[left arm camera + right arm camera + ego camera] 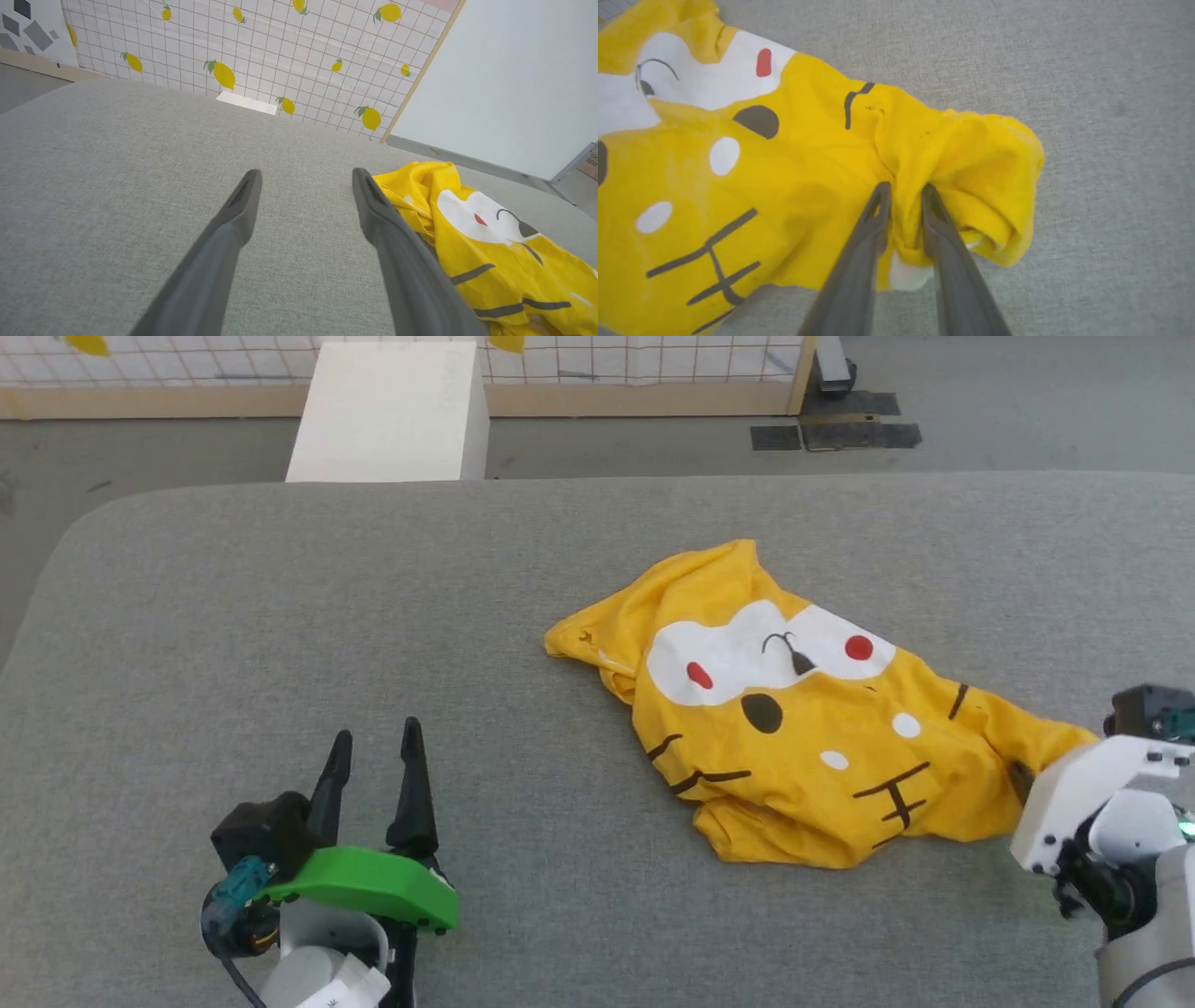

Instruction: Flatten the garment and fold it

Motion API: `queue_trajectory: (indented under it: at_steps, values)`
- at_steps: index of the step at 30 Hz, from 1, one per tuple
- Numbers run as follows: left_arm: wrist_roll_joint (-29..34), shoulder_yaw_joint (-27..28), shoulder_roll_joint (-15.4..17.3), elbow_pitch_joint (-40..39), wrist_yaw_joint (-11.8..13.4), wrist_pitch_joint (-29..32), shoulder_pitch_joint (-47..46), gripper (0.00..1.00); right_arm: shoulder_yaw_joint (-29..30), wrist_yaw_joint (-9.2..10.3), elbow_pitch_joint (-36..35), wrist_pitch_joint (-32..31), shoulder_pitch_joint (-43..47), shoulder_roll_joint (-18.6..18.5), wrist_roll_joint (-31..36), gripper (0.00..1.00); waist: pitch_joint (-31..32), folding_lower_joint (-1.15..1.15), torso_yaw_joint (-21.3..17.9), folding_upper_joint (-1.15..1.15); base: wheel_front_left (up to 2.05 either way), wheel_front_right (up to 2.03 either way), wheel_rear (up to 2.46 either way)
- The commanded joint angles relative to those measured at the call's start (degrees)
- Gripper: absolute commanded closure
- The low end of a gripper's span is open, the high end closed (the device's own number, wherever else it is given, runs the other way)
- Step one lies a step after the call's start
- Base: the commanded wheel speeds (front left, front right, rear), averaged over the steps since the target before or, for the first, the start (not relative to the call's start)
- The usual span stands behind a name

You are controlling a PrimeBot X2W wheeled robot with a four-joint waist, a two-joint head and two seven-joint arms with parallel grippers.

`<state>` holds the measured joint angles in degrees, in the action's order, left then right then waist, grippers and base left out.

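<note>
Yellow fabric of the crumpled T-shirt was pinched by the right gripper on the grey surface; the left gripper was seen open.

— What is lying under everything?
— A grey cloth-covered table is stretching right across, its far left corner curving round.
— And behind it?
— A white box is standing on the grey floor, just beyond the table's far edge. A wall sheet printed with a thin grid and yellow lemons is hanging at the back, and a pale wooden strip is running along its foot.
— Anything to the right?
— A wooden post is closing off the sheet, dark mats are lying on the floor near it, and a plain white panel is standing past the post. Soft, even light is falling on it all.
</note>
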<state>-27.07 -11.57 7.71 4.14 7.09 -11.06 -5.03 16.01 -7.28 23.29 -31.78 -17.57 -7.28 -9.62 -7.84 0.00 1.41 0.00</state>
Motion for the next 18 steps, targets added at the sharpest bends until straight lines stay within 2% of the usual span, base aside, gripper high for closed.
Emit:
queue_trajectory:
  at_steps: [1, 5, 12, 16, 18]
  values:
    - [0.0, -0.4, 0.3, 0.0, -0.3, 0.4, -0.8, 0.00, 0.6, -0.21, -1.9, 1.7, -0.2, 0.9, -1.9, 0.00, 0.3, 0.00, -0.8, 0.00, 0.00, 0.00, 0.00]
    - [-1.5, -3.0, -0.5, 0.7, -1.6, 5.6, -2.5, 0.00, 3.2, -0.21, -7.9, 5.9, 1.5, 2.5, -5.5, 0.00, 0.7, 0.00, -1.6, 0.00, 0.00, 0.00, 0.00]
    - [-5.2, -14.5, -2.8, 4.3, -3.7, 30.2, -8.8, 0.00, 6.9, -0.21, -14.8, 6.8, 7.1, 3.9, -5.3, 0.00, 0.2, 0.00, -3.6, 0.00, 0.00, 0.00, 0.00]
    - [-4.4, -19.8, -3.4, 7.9, -4.5, 39.6, -13.7, 0.00, 7.2, -0.21, -15.7, 6.5, 8.3, 4.2, -4.6, 0.00, -0.9, 0.00, -5.4, 0.00, 0.00, 0.00, 0.00]
    - [-4.3, -21.3, -3.7, 10.1, -4.6, 42.2, -15.9, 0.00, 6.9, -0.21, -15.9, 6.6, 8.1, 4.3, -4.7, 0.00, -1.6, 0.00, -6.7, 0.00, 0.00, 0.00, 0.00]
